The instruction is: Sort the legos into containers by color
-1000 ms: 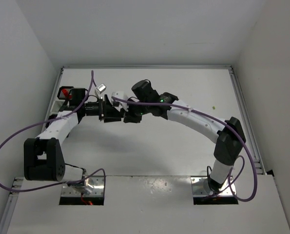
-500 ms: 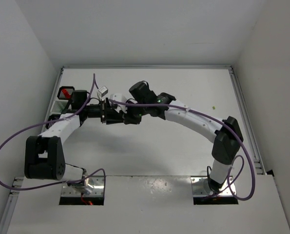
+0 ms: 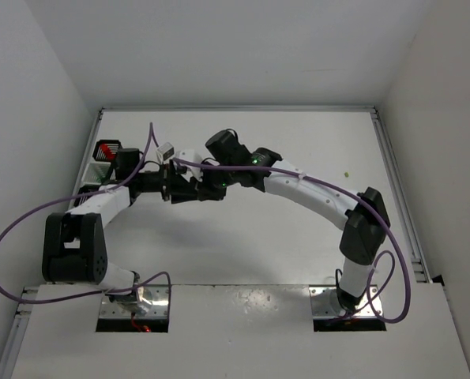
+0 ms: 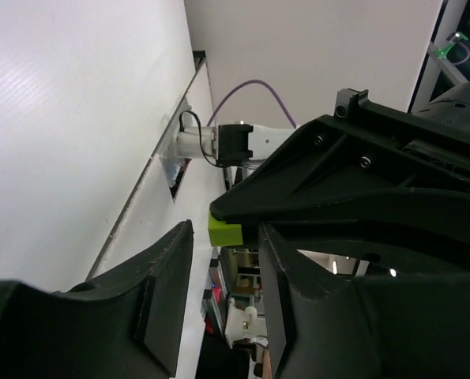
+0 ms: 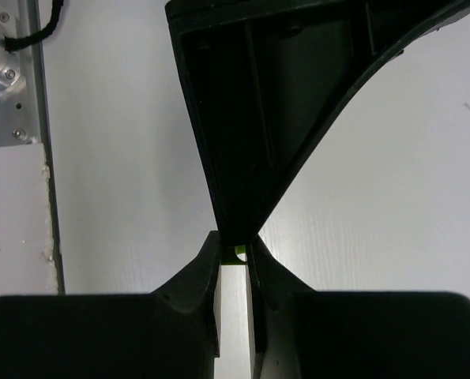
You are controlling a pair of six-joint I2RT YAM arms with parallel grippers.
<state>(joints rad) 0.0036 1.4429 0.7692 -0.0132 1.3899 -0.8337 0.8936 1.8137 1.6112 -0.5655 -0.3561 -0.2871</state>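
The two arms meet above the left half of the table (image 3: 298,237), their fingertips brought together in the air. The right gripper (image 5: 233,248) holds a yellow-green lego (image 4: 224,231): in its own wrist view the two fingers stand almost together, with only a sliver of the brick showing between their tips.

From the left wrist camera, the right gripper reaches in from the right as a black wedge, and the brick sticks out at its very point. The left gripper (image 4: 221,253) faces it with its jaws part-way apart. The brick sits at the mouth of those jaws, level with the fingertips and between them, nearer the finger on the right of that view. Light shows between the brick and the finger on the left of that view, so that pad is not on it. Whether the other pad touches the brick is hard to tell, since dark plastic meets dark plastic there.

In the right wrist view, one left finger comes down as a tapering black shape whose tip meets the brick right at the right gripper's fingertips.

In the top view, a black bin (image 3: 106,149) with red showing in it stands at the table's far left, behind the left arm. A lone yellow-green speck (image 3: 347,174), probably another lego, lies well apart on the right side of the table.
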